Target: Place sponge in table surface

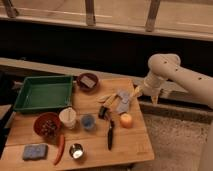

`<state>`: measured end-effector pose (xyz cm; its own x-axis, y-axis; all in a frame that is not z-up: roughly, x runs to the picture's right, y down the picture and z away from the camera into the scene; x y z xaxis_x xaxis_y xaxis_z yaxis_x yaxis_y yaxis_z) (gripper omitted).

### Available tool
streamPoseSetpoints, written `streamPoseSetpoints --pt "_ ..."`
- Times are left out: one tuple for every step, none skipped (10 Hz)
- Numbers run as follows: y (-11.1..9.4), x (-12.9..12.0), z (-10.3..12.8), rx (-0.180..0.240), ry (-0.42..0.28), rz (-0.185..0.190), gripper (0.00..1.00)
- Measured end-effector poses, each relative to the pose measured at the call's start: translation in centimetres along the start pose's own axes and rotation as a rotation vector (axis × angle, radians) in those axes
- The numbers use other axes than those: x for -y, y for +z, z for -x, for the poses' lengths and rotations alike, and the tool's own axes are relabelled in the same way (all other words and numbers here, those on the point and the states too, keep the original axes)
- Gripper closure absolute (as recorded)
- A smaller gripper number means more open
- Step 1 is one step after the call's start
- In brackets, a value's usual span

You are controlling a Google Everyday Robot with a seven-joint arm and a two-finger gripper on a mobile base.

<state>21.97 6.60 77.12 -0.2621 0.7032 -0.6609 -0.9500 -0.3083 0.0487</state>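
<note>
A blue rectangular sponge (35, 151) lies flat on the wooden table (130, 147) at its front left corner. A dark bowl (88, 81) at the back of the table holds a pale block that may be another sponge. My gripper (136, 93) hangs from the white arm (165, 70) at the table's right edge, well to the right of a blue-grey object (121, 102). It is far from the blue sponge and I see nothing in it.
A green tray (42, 92) stands at the back left. A red bowl of dark fruit (47, 125), a white cup (67, 117), a small blue cup (88, 121), an orange (126, 120), a black knife (110, 134), a red chili (60, 149) and a metal tin (76, 151) crowd the table.
</note>
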Motion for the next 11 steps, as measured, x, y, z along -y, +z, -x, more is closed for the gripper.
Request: streamPoseSetpoints --pt "-0.3 -0.3 -0.3 0.005 -0.022 -0.009 0.20" --pt "-0.3 -1.2 -0.7 0.006 -0.052 -0.014 0.20" --pt "-0.3 -3.1 -1.3 0.004 -0.103 -0.024 0.20" --pt "-0.2 -4.8 -1.8 0.002 -0.145 -0.033 0.20" --pt "0.0 -7.2 -2.4 0.000 -0.201 -0.043 0.20" --pt "0.2 -10.2 -3.3 -0.005 -0.270 -0.051 0.20" --pt "0.5 -13.7 -4.6 -0.013 -0.352 -0.052 0.20" --pt "0.6 -16.2 -5.7 -0.016 -0.416 -0.053 0.20" --pt "0.6 -18.2 -6.6 -0.017 -0.466 -0.049 0.20" --pt "0.5 -21.7 -8.5 -0.018 -0.553 -0.036 0.20" --pt "0.2 -24.9 -10.4 -0.016 -0.632 -0.021 0.20"
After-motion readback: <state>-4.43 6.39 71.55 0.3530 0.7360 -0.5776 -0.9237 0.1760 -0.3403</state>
